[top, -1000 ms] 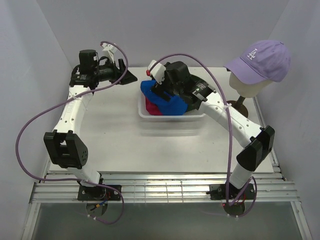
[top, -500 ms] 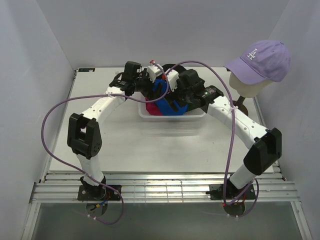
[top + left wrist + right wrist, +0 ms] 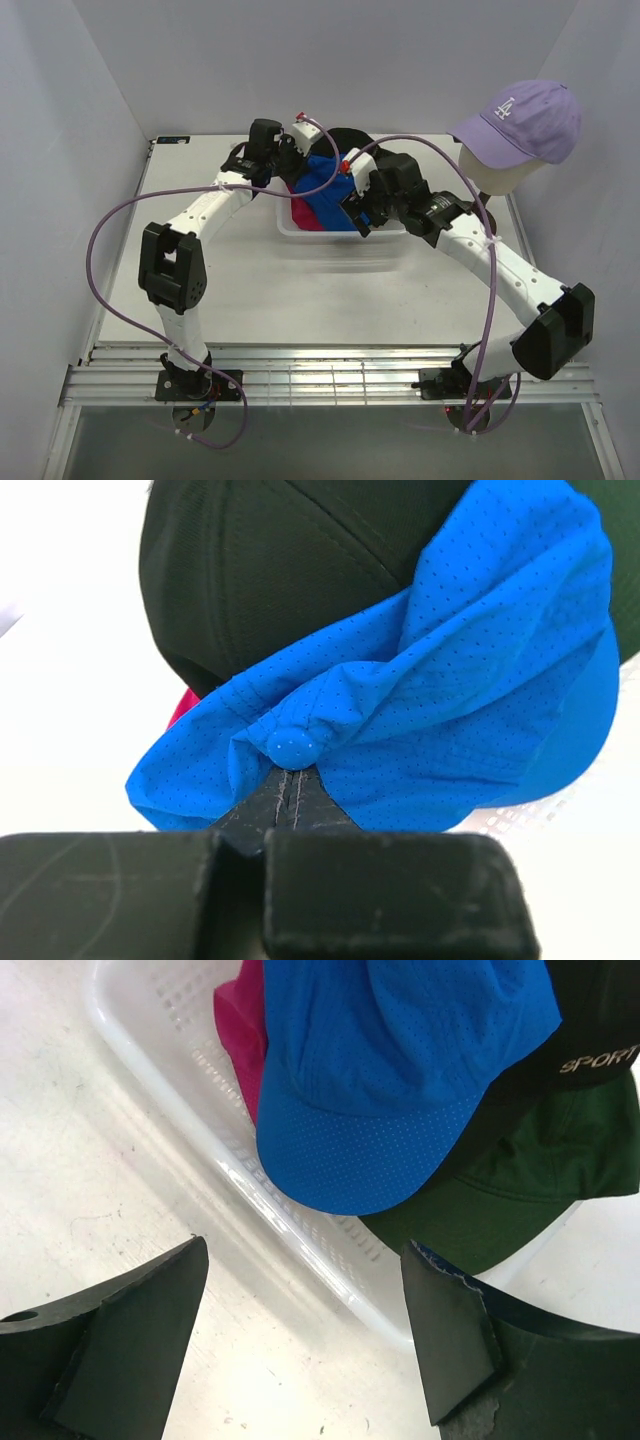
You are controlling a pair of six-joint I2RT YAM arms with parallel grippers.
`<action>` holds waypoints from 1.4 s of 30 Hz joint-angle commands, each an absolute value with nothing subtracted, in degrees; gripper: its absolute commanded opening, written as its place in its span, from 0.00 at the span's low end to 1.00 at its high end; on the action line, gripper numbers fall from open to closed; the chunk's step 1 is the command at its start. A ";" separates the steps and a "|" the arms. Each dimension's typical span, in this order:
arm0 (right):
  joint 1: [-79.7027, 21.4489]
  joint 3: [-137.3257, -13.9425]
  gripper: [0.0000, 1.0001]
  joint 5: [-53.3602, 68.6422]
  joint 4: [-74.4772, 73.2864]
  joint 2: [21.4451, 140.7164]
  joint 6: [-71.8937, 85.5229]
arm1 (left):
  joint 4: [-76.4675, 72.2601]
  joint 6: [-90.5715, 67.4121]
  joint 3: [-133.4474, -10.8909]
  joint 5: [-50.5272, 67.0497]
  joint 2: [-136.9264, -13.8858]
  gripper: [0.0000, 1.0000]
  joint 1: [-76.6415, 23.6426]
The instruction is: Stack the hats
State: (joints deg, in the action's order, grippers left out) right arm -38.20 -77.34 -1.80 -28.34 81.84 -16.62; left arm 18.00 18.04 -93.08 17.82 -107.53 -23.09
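Your left claw (image 3: 288,792) is clenched on the bright blue cap (image 3: 420,680) at its crown button, in the white basket (image 3: 345,232). "SPORT" reads on the black cap (image 3: 600,1020). Your right claw (image 3: 300,1330) gapes empty over the basket's near rim, with open tabletop (image 3: 250,285) in front. Far right, the lavender "LA" cap (image 3: 525,120) sits on the mannequin head (image 3: 500,178).

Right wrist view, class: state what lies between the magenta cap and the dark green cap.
The blue cap, overlapping both the magenta cap and the dark green cap; the right wrist view shows it.
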 commanded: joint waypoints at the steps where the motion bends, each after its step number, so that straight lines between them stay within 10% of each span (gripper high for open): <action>1: -38.23 -75.07 0.83 1.75 -22.69 75.08 -20.29 | 20.80 14.51 -98.25 17.22 -103.71 0.00 -23.03; 16: -39.98 -38.86 0.88 9.85 27.84 46.76 -69.76 | 44.12 -0.78 -133.83 31.82 -100.02 0.00 -22.06; 33: -55.72 -33.84 0.95 -8.00 84.35 76.18 -122.94 | 44.12 -6.24 -148.97 31.64 -102.21 0.00 -22.06; 42: -57.57 -33.48 0.94 -8.53 87.01 76.99 -127.17 | 43.33 -6.59 -151.26 32.17 -103.27 0.00 -22.06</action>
